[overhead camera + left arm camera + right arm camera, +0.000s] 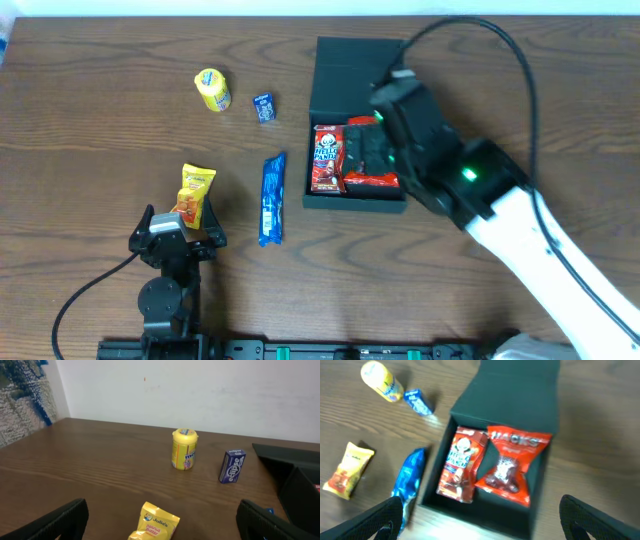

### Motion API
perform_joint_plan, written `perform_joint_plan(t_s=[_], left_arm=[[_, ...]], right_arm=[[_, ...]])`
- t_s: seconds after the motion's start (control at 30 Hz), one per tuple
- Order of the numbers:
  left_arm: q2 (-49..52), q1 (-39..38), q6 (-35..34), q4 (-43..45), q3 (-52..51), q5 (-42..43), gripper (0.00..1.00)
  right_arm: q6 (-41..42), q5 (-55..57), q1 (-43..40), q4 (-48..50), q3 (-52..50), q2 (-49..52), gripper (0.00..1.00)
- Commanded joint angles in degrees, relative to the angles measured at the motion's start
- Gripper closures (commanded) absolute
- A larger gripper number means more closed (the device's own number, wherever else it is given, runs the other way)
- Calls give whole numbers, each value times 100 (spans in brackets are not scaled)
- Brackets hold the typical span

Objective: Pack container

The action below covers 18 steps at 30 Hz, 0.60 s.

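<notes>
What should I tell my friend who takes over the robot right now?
Left hand: open, empty, right by the yellow packet.
Right hand: open, empty, above the container, whose lid is open.
Done: red Hello Panda box and red Hacks bag lie inside.
Left: yellow packet, blue bar, yellow canister and small blue gum box are on the table; pack them, then probably shut the lid.

a robotics lab or test room is suggested rather than a home. a wood-grain table (80,120) is set against a plain white wall (200,390). a left arm (165,290) and a right arm (560,260) are mounted at a rail (300,350) along its near edge, with a black cable (100,275) trailed over the top. snack packets (271,198) are spread apart beside a dark container (350,60).
</notes>
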Motion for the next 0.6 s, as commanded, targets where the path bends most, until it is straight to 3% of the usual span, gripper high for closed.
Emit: perform_joint_plan(t_s=[0.0,0.27,0.57], left_arm=[[-11,35,2,-262,-94,-122,4],[-11,33,2,-262,-94,-122,5],[-11,33,2,-262,-94,-122,4]], right_arm=[[-898,409,28,168,-621,-826,1],[-1176,389,-50,306,-2262,-2918,1],[-1174,870,-46,-765,-2341,-3694,1]])
